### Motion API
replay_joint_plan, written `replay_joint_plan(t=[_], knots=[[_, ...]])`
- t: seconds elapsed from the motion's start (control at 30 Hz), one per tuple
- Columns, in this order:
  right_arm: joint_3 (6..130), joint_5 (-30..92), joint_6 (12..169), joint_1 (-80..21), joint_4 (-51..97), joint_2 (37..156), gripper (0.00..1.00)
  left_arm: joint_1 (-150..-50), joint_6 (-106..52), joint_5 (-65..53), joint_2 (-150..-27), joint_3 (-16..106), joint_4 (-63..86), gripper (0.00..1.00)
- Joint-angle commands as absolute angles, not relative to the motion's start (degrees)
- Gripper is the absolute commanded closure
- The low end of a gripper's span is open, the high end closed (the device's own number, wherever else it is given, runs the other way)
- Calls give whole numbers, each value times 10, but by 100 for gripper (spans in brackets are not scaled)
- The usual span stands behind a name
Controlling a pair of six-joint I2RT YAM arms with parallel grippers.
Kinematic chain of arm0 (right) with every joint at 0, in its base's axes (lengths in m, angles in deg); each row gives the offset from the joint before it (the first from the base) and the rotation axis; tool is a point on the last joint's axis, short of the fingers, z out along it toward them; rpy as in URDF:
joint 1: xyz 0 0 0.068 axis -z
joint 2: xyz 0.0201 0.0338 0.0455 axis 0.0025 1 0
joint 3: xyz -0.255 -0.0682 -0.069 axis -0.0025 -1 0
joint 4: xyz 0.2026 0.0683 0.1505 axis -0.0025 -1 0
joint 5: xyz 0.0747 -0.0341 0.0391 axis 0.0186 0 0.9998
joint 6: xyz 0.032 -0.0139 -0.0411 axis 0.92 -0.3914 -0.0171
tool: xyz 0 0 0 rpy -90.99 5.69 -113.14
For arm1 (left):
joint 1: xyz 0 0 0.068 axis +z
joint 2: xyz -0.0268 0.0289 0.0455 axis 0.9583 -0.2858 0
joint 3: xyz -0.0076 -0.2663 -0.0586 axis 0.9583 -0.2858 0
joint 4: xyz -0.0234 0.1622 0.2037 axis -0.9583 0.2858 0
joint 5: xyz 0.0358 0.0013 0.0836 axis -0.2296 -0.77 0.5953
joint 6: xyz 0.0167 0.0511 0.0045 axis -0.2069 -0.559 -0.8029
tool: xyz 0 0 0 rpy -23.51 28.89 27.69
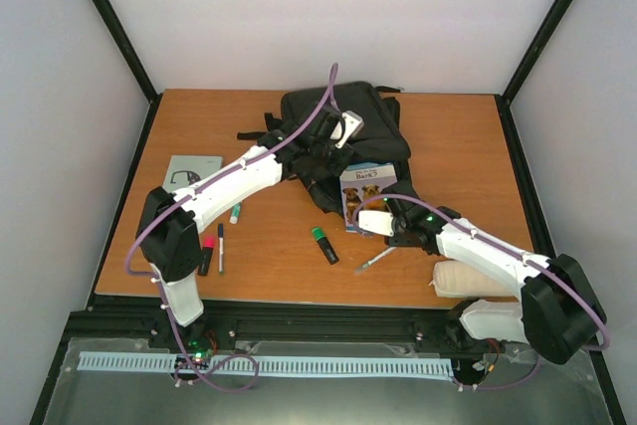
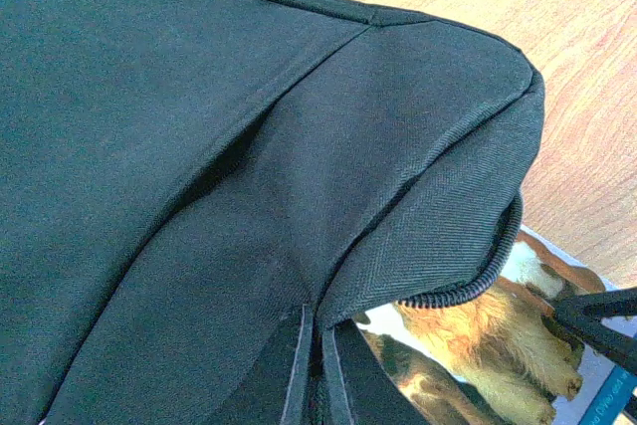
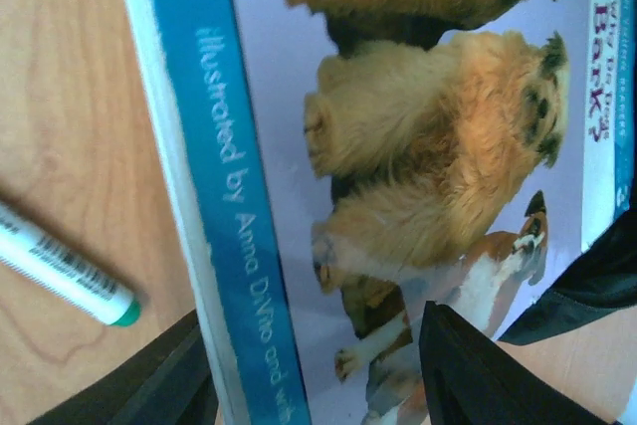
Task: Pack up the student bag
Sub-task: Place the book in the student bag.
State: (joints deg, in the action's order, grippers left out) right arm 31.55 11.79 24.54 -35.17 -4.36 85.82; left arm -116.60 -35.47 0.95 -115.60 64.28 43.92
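The student bag (image 1: 348, 118) is a large black backpack lying at the back middle of the table. My left gripper (image 1: 324, 149) is shut on a fold of its fabric (image 2: 199, 146) beside the zip edge, its fingers (image 2: 295, 375) pinching the cloth and holding the flap up. A picture book with dogs on its cover (image 1: 363, 196) lies with its far end under that raised flap (image 2: 498, 330). My right gripper (image 1: 371, 223) stands open at the book's near end (image 3: 418, 146), one finger (image 3: 159, 385) outside the blue spine, the other (image 3: 478, 375) over the cover.
A green highlighter (image 1: 323, 244) and a pen (image 1: 376, 261) lie in front of the book. Markers (image 1: 209, 252) and a teal-capped one (image 1: 236, 213) lie to the left near a grey notebook (image 1: 191, 171). A white pouch (image 1: 473, 279) sits under the right arm.
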Motion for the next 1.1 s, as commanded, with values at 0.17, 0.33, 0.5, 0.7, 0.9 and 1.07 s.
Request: replay_joint_plan(t=[0.17,0.33,0.5,0.7,0.9,1.07], knots=[[287,82,168,-357,106,872,68,-1169,-366,-23,-1156,681,407,99],[271,87,138,-357,189,885,87,-1169,-369,-32,-1159,680,407,99],[246,92,104,-357,280,907,97,-1169,-374,-39,-1160,681,407,99],[241,113,69,-356,320,900,97,-1169,-396,-53,-1164,683,407,99],[266,110,66,-357,227,852,97,-1150,-409,-70,-1174,692,429,99],[284,94,82,-357,178,816,97,-1137,-413,-85,-1183,697,433,99]])
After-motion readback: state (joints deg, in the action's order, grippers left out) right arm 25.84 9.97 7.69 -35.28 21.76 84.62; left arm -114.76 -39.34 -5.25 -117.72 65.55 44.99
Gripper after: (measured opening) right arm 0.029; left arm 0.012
